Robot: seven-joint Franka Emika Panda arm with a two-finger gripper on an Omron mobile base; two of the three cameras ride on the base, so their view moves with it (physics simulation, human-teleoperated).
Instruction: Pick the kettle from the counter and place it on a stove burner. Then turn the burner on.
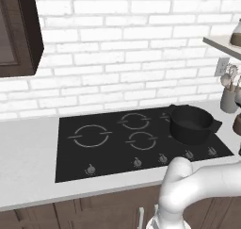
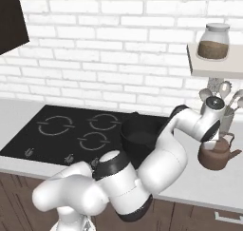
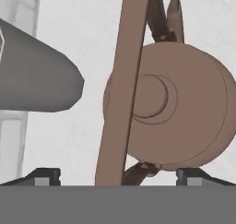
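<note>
The brown-copper kettle point(image 2: 219, 155) stands on the pale grey counter point(image 2: 204, 187), right of the black cooktop. A sliver of the kettle point(image 1: 237, 124) shows at the right edge of the left base view. My gripper point(image 3: 119, 176) hangs straight over it, open. The hand view looks down on the lid point(image 3: 152, 96), and the arched handle point(image 3: 120, 89) runs between the two wide-apart fingertips, which do not touch it. The largest burner ring point(image 1: 90, 135) lies bare at the cooktop's left point(image 2: 56, 125).
A black pot point(image 1: 190, 123) with side handles sits on the cooktop's right front ring, just left of the kettle. A grey utensil holder point(image 2: 224, 113) stands behind the kettle, under a shelf with a jar point(image 2: 213, 41). Knobs point(image 1: 136, 162) line the cooktop's front edge.
</note>
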